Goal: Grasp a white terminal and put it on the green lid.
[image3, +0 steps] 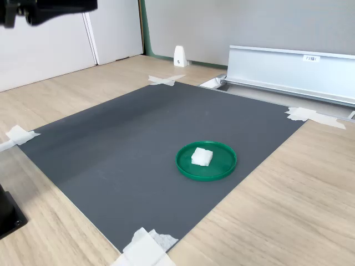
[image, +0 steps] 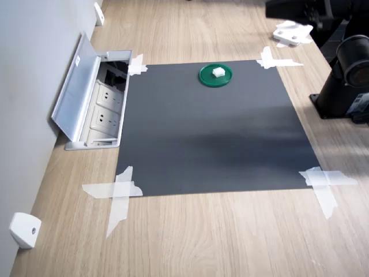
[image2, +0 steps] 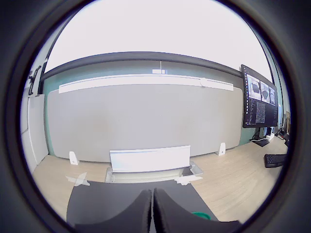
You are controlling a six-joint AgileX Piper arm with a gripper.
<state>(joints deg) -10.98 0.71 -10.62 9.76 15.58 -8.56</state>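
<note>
Nearest the camera in the second exterior view, a crumpled strip of white tape [image3: 145, 247] pins the bottom corner of the dark grey mat [image3: 127, 144] to the wooden table [image3: 288, 216]. A little farther in, right of the frame's centre, the green lid [image3: 221, 166] lies flat on the mat, and the white terminal [image3: 202, 157] sits on it, inside the rim and slightly off centre. Nothing stands over or beside the lid; the mat around it is bare.

Beyond the mat, at the upper right of the second exterior view, the open silver flap of a socket box [image3: 288, 69] stands upright, with a small white wedge-shaped piece [image3: 179, 56] against the wall at upper centre.

In the first exterior view the lid [image: 207, 78] shows near the top centre of the frame with the terminal [image: 218, 72] on it, the socket box [image: 98, 109] at the left edge of the mat, and another white wedge [image: 24, 229] at the lower left. A black stand [image: 343, 81] occupies the upper right.

In the wrist view the gripper [image2: 152, 213] fills the bottom centre, its two dark fingers [image2: 136, 213] pressed together with only a hairline between them (nothing is held). It is raised well above the table, and a sliver of green [image2: 200, 214] peeks out beside the fingers. A monitor [image2: 257, 97] stands at the right.
</note>
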